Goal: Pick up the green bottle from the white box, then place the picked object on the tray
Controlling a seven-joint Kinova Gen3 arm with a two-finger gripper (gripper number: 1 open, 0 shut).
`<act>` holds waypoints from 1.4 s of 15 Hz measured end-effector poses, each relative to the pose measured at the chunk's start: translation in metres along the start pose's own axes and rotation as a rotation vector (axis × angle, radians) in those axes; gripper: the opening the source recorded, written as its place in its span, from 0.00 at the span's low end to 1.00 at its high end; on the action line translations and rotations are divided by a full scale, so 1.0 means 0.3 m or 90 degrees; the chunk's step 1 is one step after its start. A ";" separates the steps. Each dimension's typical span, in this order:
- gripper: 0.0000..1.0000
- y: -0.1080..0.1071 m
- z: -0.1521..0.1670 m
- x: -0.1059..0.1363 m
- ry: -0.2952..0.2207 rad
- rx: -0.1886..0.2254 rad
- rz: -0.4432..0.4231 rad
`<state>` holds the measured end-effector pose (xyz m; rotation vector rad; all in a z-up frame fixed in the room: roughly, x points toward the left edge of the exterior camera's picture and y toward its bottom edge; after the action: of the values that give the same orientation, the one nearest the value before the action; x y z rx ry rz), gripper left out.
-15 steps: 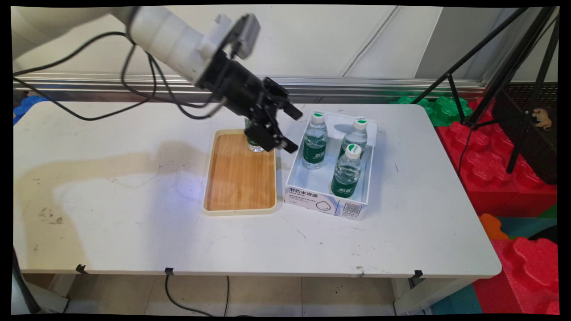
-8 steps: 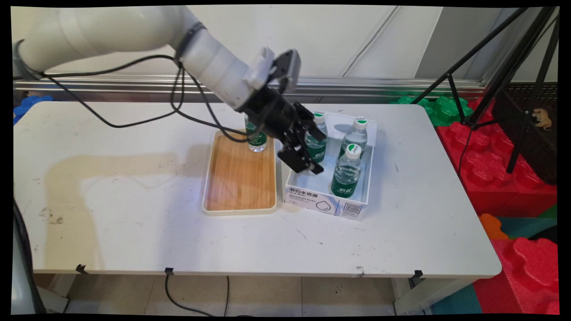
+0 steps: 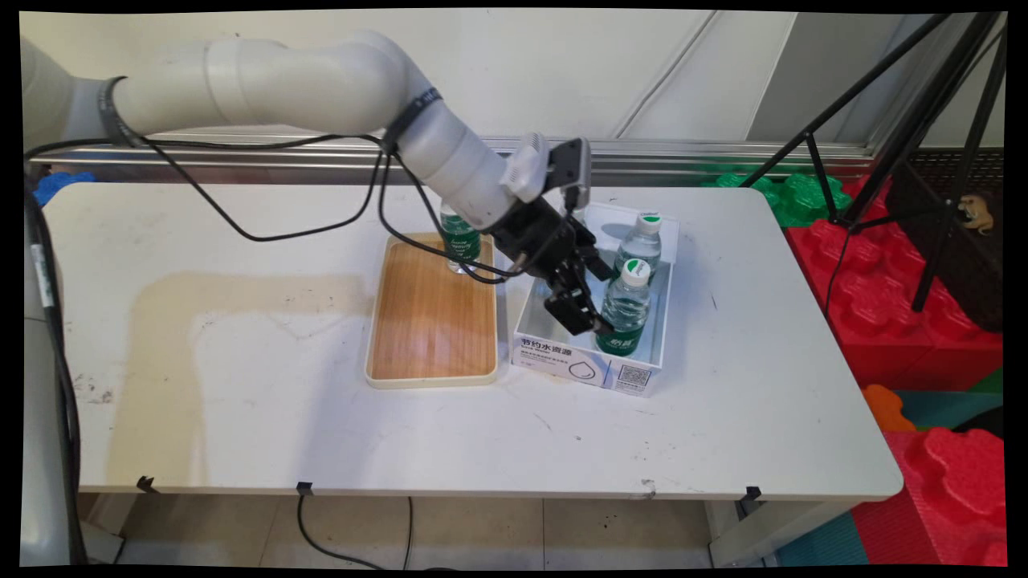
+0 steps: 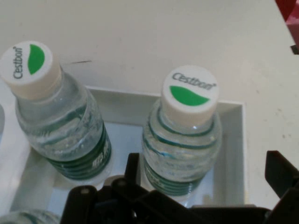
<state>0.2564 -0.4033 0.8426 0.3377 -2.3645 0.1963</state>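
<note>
Gripper [image 3: 580, 299] lowered into the white box [image 3: 589, 365], fingers [image 3: 572, 311] spread open, holding nothing, straddling the near bottle [image 3: 626, 307] at its 9 o'clock side. In the hand view, near bottle's cap [image 4: 190, 94] dead ahead between open fingers [image 4: 280, 175]; second bottle [image 3: 640, 242] at 10 o'clock there, close beside. Third box bottle mostly hidden behind the wrist. One more bottle [image 3: 461, 243] upright at 12 o'clock of the wooden tray [image 3: 431, 321], left of the box on the tabletop [image 3: 241, 385]. Likely risks: finger clipping the neighbouring bottle or box wall, toppling it; smooth round plastic twisting or slipping in a high, off-centre hold.
</note>
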 end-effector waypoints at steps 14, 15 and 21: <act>0.00 -0.042 0.163 0.019 -0.002 0.004 -0.020; 0.00 -0.043 0.165 0.021 0.000 0.004 -0.022; 0.00 -0.042 0.153 0.029 0.014 0.001 -0.033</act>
<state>0.2242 -0.4277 0.8160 0.3958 -2.3317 0.1758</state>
